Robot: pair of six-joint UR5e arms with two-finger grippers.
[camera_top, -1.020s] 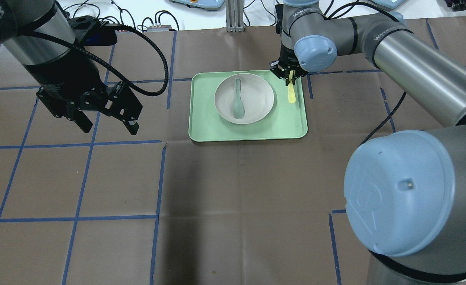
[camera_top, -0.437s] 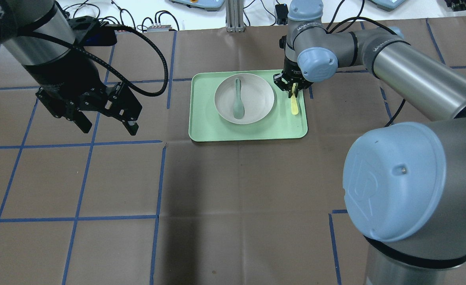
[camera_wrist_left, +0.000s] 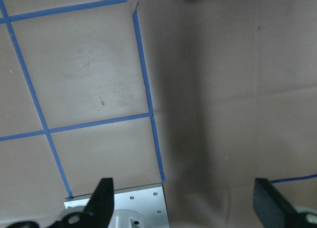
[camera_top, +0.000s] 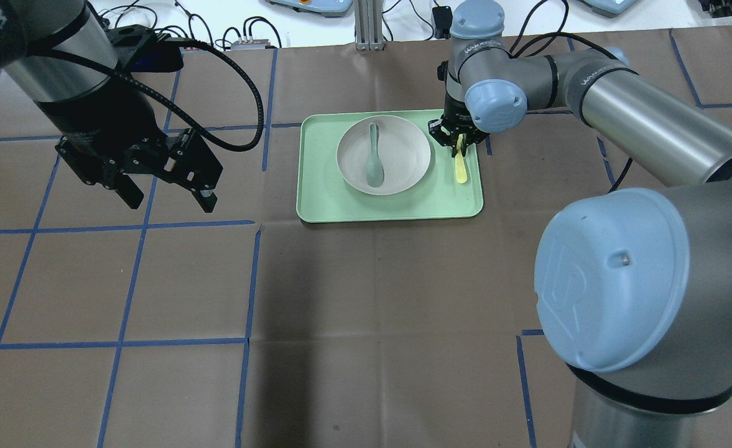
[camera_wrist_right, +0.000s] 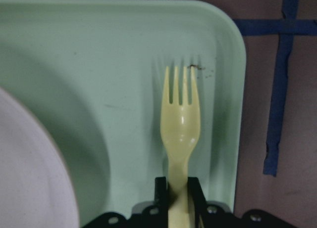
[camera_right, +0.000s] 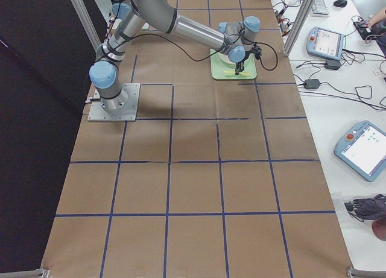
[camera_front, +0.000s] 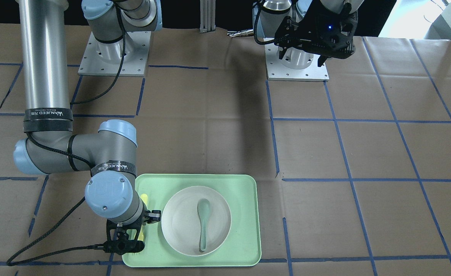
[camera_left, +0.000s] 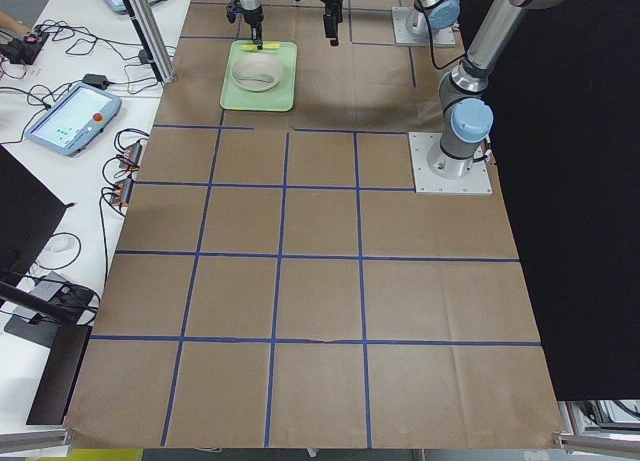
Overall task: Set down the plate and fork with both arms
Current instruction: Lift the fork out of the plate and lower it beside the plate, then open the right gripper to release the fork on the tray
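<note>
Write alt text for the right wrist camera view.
A pale-yellow fork, tines pointing away, is gripped by its handle in the right end effector near a corner of a pale-green tray. An off-white plate edges in at lower left; blue tape crosses the brown table at right.

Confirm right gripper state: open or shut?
Shut on the fork: the right gripper clamps its handle from both sides in the wrist view.
</note>
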